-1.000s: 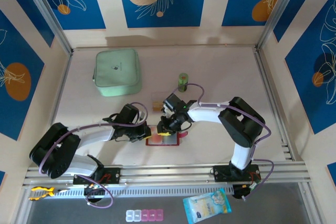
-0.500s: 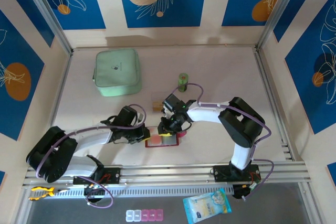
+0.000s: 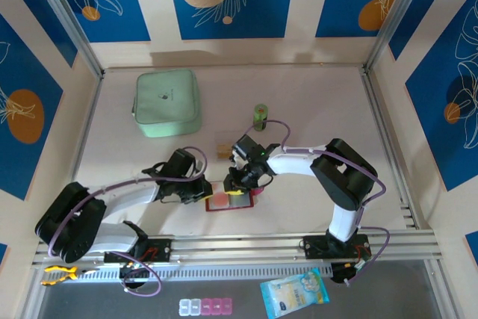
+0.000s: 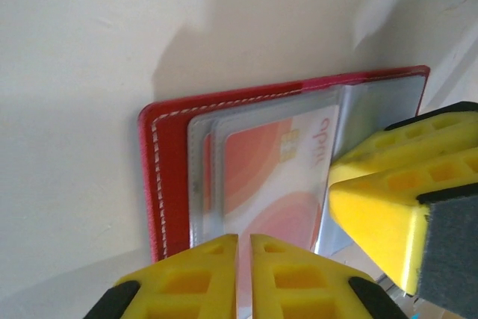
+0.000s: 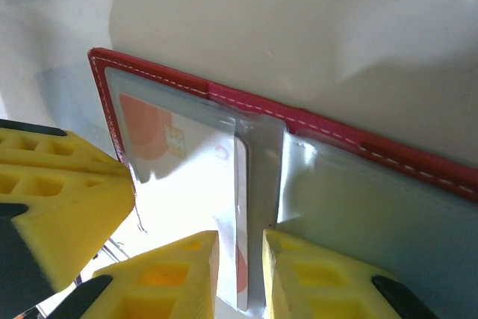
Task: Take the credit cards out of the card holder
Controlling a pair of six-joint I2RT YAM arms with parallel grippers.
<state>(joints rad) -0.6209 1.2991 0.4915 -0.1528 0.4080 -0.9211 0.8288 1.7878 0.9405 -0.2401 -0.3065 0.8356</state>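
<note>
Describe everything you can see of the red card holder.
The card holder is a small red leather-look booklet with pale stitching, lying open and flat on the table between the two grippers. Its greyish clear sleeves hold a whitish card with orange-red patches and a chip. The left gripper, fingers nearly together, sits at its left end; the right gripper straddles an upright whitish strip at the fold. Whether either pinches it is unclear.

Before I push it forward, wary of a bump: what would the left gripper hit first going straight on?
Probably the card in the clear sleeve of the red wallet, ahead of the left gripper; depth is unclear, it may already touch.
</note>
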